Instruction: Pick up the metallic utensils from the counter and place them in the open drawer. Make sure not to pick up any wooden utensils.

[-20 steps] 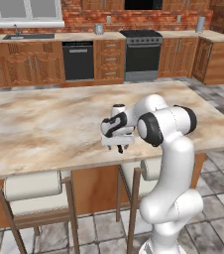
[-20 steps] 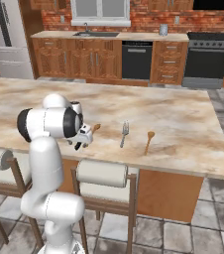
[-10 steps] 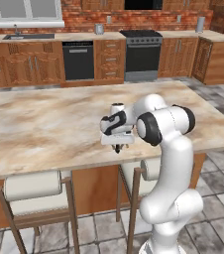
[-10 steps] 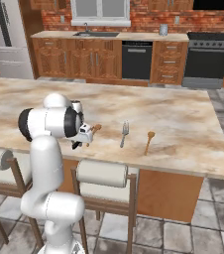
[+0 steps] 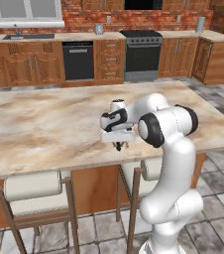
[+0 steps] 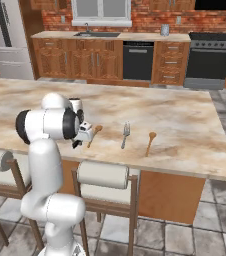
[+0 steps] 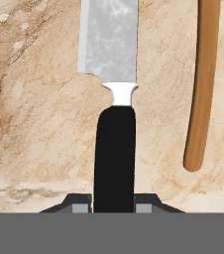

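Early stage. Nothing in the open drawer yet as far as visible; drawer itself not made out in these views. Hand (image 7: 114, 208) low at the near edge of the bench (image 5: 44, 124), fingers (image 7: 79, 204) either side of the knife (image 7: 114, 149) handle, clamped on it. Knife just above the bench, black handle toward the hand, blade pointing away. Just lifted, clear of the stone.

Left to do: carry knife to drawer, then same for the fork (image 6: 125, 135).

Count, taking the knife as landmark:
- metal: 2 — knife, plus fork further right of it.
- wooden: 2 brown spoon-like pieces — wooden spoon (image 6: 93, 135) just beside the knife, second spoon (image 6: 150, 142) beyond the fork. Both to stay put.
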### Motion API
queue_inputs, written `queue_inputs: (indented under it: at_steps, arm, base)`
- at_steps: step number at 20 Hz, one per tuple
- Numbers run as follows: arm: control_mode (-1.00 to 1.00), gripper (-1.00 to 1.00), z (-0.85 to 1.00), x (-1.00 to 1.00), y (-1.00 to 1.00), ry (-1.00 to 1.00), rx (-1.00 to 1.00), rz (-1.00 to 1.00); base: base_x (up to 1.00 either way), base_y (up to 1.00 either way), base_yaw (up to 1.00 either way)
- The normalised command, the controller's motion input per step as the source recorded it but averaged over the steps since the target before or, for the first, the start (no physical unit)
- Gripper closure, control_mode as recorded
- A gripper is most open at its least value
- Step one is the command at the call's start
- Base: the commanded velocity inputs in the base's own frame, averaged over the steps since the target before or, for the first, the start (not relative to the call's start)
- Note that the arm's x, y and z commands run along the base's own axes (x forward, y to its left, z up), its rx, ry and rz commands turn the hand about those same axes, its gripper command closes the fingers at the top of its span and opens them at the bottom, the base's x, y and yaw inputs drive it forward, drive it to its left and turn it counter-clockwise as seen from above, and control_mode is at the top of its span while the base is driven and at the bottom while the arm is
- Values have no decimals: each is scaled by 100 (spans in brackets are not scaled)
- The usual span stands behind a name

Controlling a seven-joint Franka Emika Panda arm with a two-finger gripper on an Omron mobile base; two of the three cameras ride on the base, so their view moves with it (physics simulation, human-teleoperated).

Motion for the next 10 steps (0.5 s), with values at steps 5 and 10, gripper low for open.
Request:
queue_inputs:
  at_steps: [5, 10]
  arm:
    - [-100, 100, 97, -57, -46, -11, 3, 15]
    - [-100, 100, 97, -95, -39, -3, 1, 20]
  base:
    - [0, 0, 0]
    - [0, 0, 0]
